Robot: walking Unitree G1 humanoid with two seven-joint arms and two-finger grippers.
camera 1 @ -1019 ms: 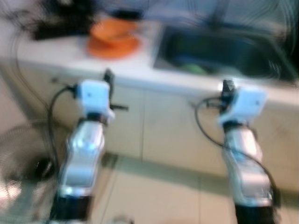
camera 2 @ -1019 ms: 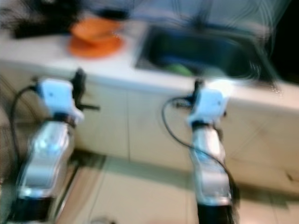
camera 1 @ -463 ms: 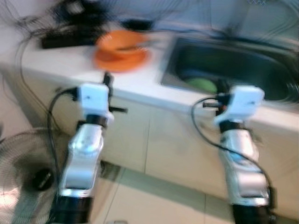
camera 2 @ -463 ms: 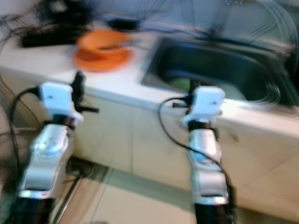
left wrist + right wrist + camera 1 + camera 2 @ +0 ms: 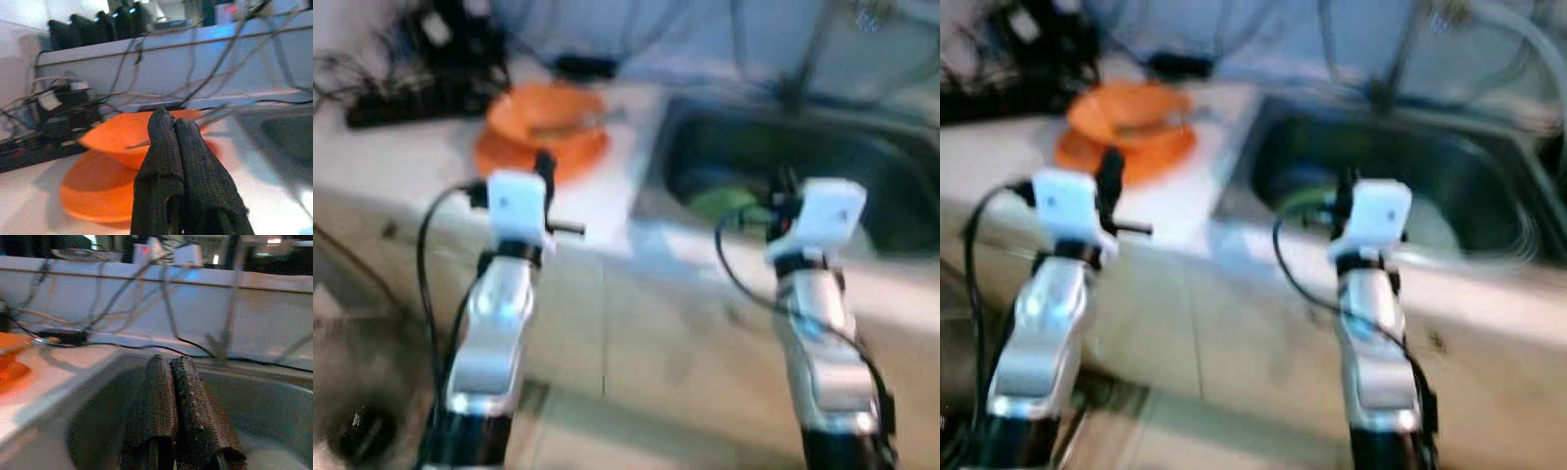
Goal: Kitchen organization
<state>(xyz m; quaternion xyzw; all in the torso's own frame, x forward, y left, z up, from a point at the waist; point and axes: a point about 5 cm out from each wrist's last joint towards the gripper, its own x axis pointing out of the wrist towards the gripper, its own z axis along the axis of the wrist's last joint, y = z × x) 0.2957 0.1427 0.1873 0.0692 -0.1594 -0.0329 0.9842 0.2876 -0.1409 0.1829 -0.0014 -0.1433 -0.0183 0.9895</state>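
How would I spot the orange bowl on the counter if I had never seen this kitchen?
Find the pale counter with the dark sink sunk into it. Left of the sink, in front of a tangle of black cables, lies a flat orange plate, and the orange bowl sits on it. Nothing else on the counter is that bright orange, and something thin pokes over its rim.

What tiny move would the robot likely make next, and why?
Probably another short step toward the white counter, arms kept raised. The left gripper, fingers shut, points at the orange bowl on its orange plate; the right gripper, also shut, faces the dark metal sink.
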